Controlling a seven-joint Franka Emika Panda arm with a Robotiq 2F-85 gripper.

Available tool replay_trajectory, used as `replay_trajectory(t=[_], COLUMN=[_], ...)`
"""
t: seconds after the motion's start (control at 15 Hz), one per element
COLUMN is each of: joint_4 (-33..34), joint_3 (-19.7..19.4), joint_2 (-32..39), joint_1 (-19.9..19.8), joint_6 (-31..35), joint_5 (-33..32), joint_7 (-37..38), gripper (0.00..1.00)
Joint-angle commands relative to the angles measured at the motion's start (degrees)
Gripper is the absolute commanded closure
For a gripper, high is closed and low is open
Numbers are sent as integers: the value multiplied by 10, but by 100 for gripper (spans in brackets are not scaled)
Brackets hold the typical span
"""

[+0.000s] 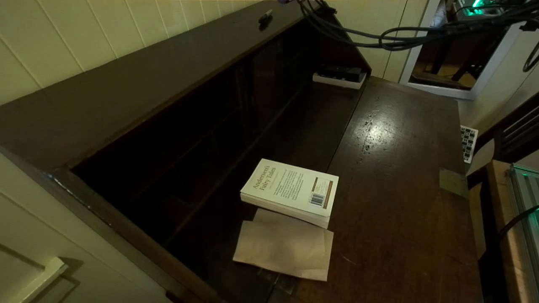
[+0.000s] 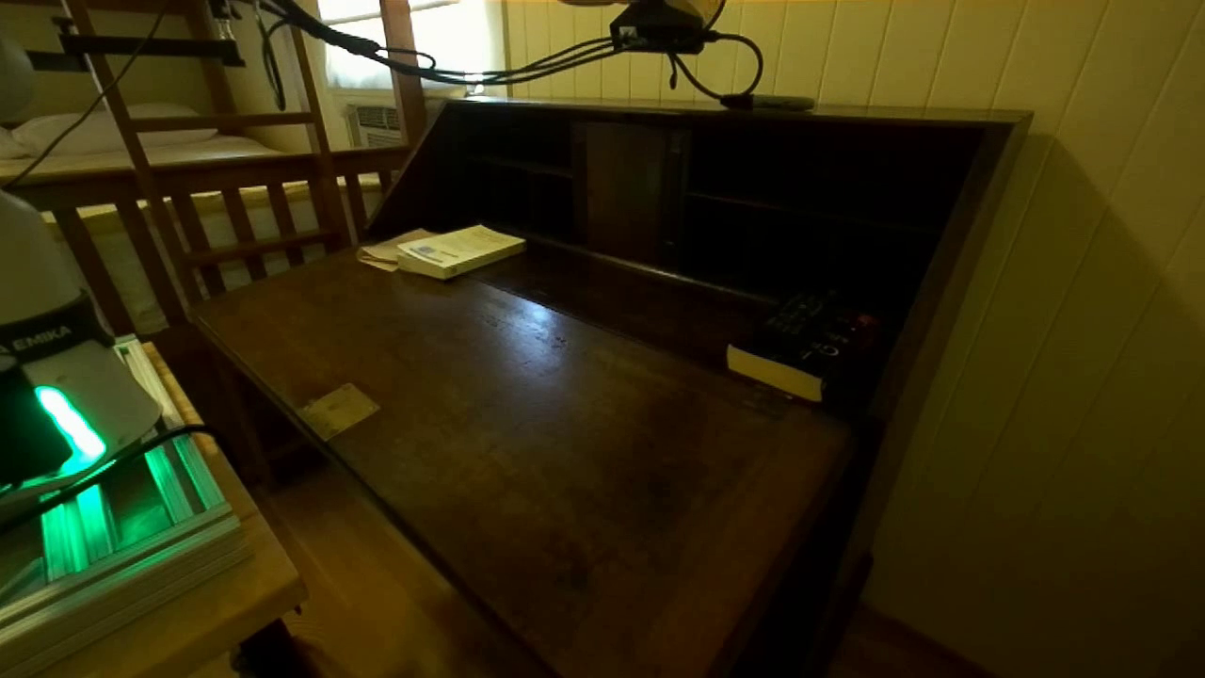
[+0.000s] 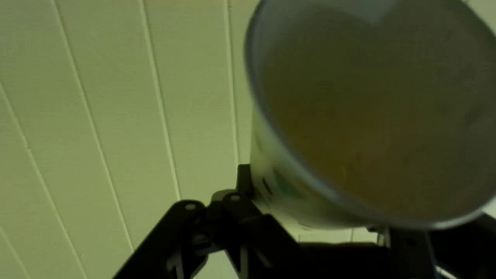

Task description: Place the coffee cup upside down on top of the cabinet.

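The coffee cup [image 3: 372, 116] fills the upper right of the wrist view. It is white with faint dark and green marks, and its open mouth faces the camera. My gripper [image 3: 325, 211] has its fingers on either side of the cup and is shut on it; the right fingertip is hidden behind the rim. Light wall boards show behind. The cup and fingers are out of view in both exterior views. The cabinet [image 1: 139, 80], dark brown with open cubbies and a flat narrow top, stands against the wall; it shows in both exterior views [image 2: 631, 179].
A marker [image 1: 265, 17] lies on the cabinet top. Black cables [image 1: 404, 38] and a dark cabled module [image 2: 664, 30] hang above it. A white book [image 1: 294, 189] and brown paper [image 1: 286, 248] lie on the tabletop [image 1: 400, 202]. A thick black book [image 2: 800, 344] lies at its other end.
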Motion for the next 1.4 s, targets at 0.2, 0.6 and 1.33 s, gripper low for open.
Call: replay_trajectory(t=[0.2,0.6,1.33], joint_4=[-65,-115,-152], joint_3=[52,68,99], joint_2=[-2,-11,-40], joint_1=[-18,-28,-85], joint_6=[-105,-177,-151], joint_5=[0,-1,-2], joint_7=[-47,-61,-62], gripper=[62,62,62])
